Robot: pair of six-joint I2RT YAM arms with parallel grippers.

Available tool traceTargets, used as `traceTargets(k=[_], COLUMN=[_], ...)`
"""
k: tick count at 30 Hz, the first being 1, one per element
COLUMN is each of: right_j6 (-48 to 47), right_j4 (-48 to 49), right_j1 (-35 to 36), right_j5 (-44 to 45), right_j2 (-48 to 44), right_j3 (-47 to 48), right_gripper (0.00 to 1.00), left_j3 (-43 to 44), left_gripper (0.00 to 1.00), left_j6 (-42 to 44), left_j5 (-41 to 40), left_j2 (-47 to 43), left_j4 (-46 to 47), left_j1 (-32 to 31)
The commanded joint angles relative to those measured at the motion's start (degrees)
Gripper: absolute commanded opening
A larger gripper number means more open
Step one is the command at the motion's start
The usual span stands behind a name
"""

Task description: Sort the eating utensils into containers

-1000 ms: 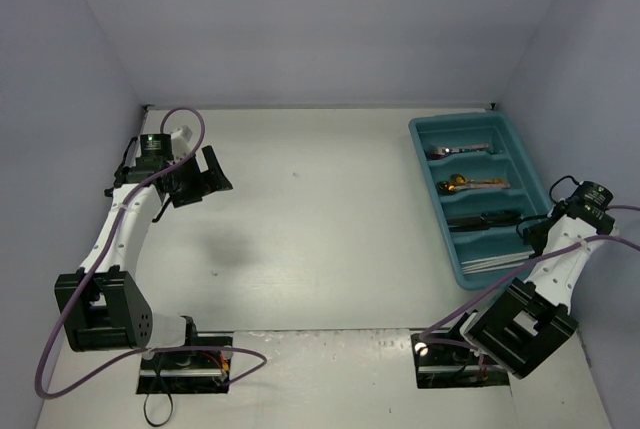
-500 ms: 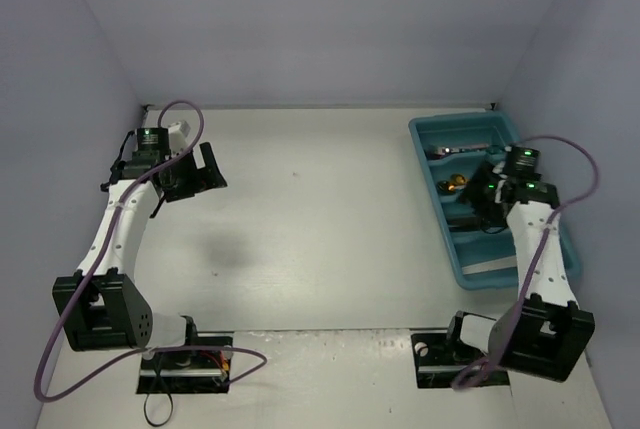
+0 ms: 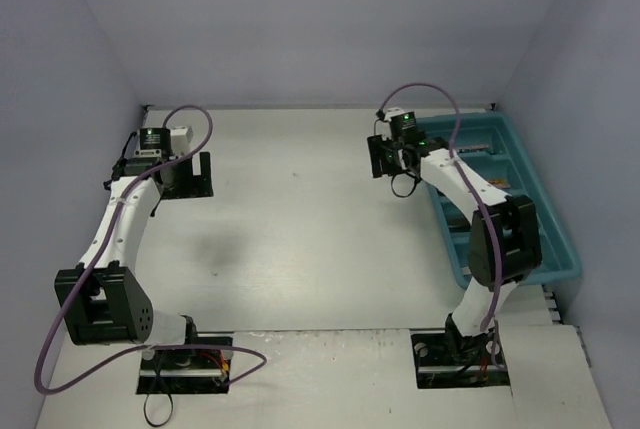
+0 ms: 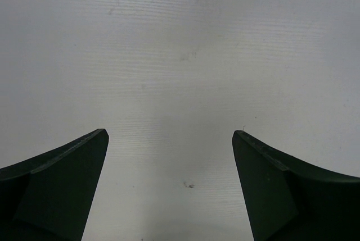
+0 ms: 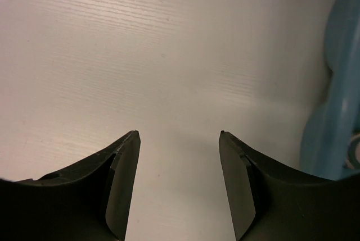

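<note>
Two arms, two grippers, one tray, three walls.

Left gripper point(image 3: 185, 177) hovers far-left over the table point(image 3: 300, 239), near the left wall point(image 3: 50, 99). In the left wrist view its fingers point(image 4: 56, 190) are spread wide, nothing between them, only white tabletop under the gap.

Right gripper point(image 3: 383, 157) sits over the table just beside the left rim of the teal tray point(image 3: 555, 234), on the outside of it. In the right wrist view its jaws are apart and hold nothing. The tray's curved blue rim point(image 5: 337, 83) fills the right edge of that view, and white tabletop fills the rest.

The grippers are well apart, with a wide stretch of table between them and more table toward the back wall point(image 3: 320, 29). On the right side, room is tight. The tray runs along the right wall point(image 3: 590, 69), and the right arm's forearm and elbow lie across it.

The eating utensils point(image 3: 480, 148) are in the tray. A silvery piece shows in the far compartment. The rest are partly hidden under the arm, so I can't count the pieces or the compartments.
</note>
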Motion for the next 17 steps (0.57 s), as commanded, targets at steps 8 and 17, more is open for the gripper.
traceTargets(k=[8, 17], right_j6=[-6.73, -7.08], right_j4=[14.67, 14.75], right_j1=[8.32, 8.99], right_j5=[7.88, 7.16], right_j2=[1.09, -1.78], right_j3=[-1.95, -3.28], right_gripper=[0.57, 0.58], left_j3=[-4.63, -7.55], left_gripper=[0.90, 0.90], left_j6=[8.44, 7.90], left_j5=[-5.15, -6.31], left_j2=[0.97, 0.36], left_j4=[10.63, 14.16], left_j1=[-1.68, -2.46])
